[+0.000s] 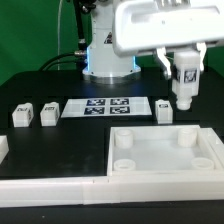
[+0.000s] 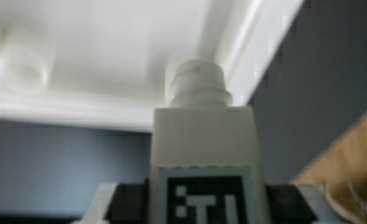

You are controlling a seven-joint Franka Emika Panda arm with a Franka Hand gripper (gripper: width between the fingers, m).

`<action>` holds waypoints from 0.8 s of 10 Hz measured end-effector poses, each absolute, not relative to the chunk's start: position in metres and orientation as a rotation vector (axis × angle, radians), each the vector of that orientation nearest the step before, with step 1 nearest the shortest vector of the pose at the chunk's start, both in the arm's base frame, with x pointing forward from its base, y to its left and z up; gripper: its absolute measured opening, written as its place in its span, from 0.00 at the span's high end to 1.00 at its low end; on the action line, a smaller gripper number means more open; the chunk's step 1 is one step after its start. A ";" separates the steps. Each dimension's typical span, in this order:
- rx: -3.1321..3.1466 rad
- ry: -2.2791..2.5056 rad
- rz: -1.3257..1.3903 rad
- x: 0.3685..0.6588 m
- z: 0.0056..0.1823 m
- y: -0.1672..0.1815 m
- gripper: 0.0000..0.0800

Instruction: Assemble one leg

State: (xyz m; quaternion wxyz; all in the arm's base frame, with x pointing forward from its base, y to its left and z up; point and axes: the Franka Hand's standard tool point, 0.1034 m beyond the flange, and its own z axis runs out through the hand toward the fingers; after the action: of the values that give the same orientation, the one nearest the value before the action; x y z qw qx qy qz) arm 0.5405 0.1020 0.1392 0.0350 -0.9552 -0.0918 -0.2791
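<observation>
My gripper [image 1: 184, 72] is shut on a leg [image 1: 185, 80], a small white block with a black-and-white marker and a threaded tip pointing down. It hangs upright above the far right corner of the large white square panel [image 1: 160, 155], over a round corner socket [image 1: 184, 137], with a gap between. In the wrist view the leg [image 2: 201, 140] fills the middle, its tip [image 2: 198, 85] over the panel's raised edge [image 2: 144, 60]. The black fingers [image 2: 123, 205] press both sides of the marker face.
The marker board [image 1: 105, 107] lies behind the panel. Three more legs [image 1: 22, 116] [image 1: 49, 114] [image 1: 165, 109] lie beside it. A white rail [image 1: 50, 185] runs along the front at the exterior view's left.
</observation>
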 end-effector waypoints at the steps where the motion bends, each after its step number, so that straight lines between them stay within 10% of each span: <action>1: -2.924 -0.281 -0.899 0.544 0.144 0.102 0.64; 8: -2.912 -0.317 -0.927 0.614 0.121 0.110 0.64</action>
State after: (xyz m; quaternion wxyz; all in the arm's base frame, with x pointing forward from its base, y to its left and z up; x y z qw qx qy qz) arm 0.6144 0.1099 0.1212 0.0347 -0.9472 -0.1032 -0.3016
